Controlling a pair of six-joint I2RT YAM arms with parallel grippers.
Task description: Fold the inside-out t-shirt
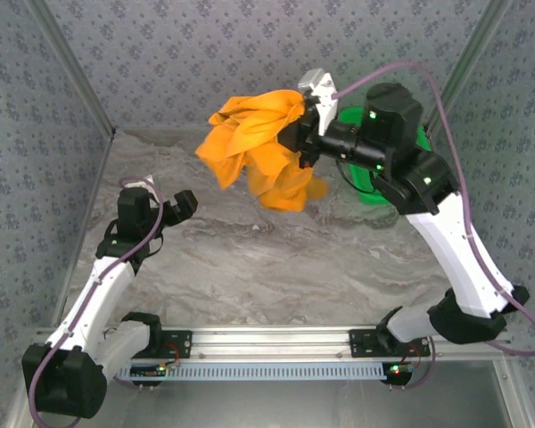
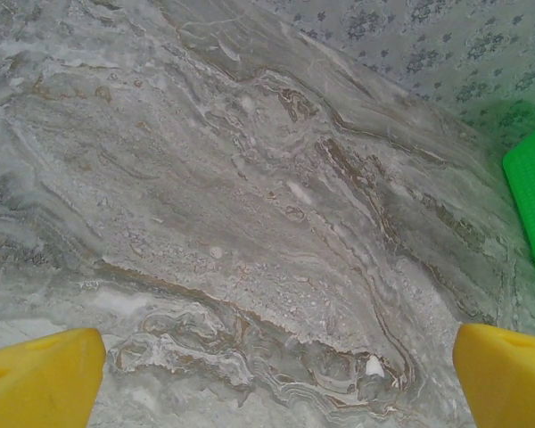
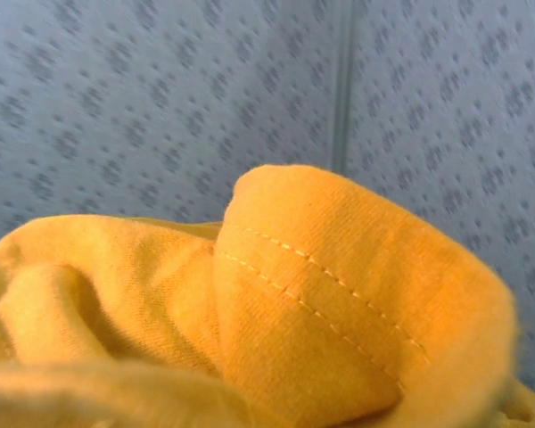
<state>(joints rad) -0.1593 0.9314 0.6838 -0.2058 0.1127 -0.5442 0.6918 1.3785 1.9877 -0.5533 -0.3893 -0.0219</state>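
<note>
The right gripper [image 1: 300, 125] is holding the orange t-shirt [image 1: 259, 143] up in the air at the far middle of the scene, well above the marble table [image 1: 250, 259]. Its fingers are clamping a bunched part of the cloth and are lying buried in it, so their tips are hard to make out. The rest of the garment is hanging down to the left of the gripper in loose, crumpled folds. No print or tag is showing among them.

In the right wrist view the t-shirt [image 3: 339, 294] is crowding the lower half of the frame, a stitched hem is curling over in front, and the patterned wall [image 3: 160, 89] is showing behind.

The green basket [image 1: 367, 189] is sitting at the far right, mostly hidden behind the right arm. In the left wrist view only a cut-off strip of the basket [image 2: 530, 192] is reaching into the frame.

The left gripper [image 1: 160, 203] is hovering over the left side of the table, holding nothing. Its yellow fingertips [image 2: 40, 379] are standing wide apart over bare marble, cut off at the bottom corners of the left wrist view.
</note>
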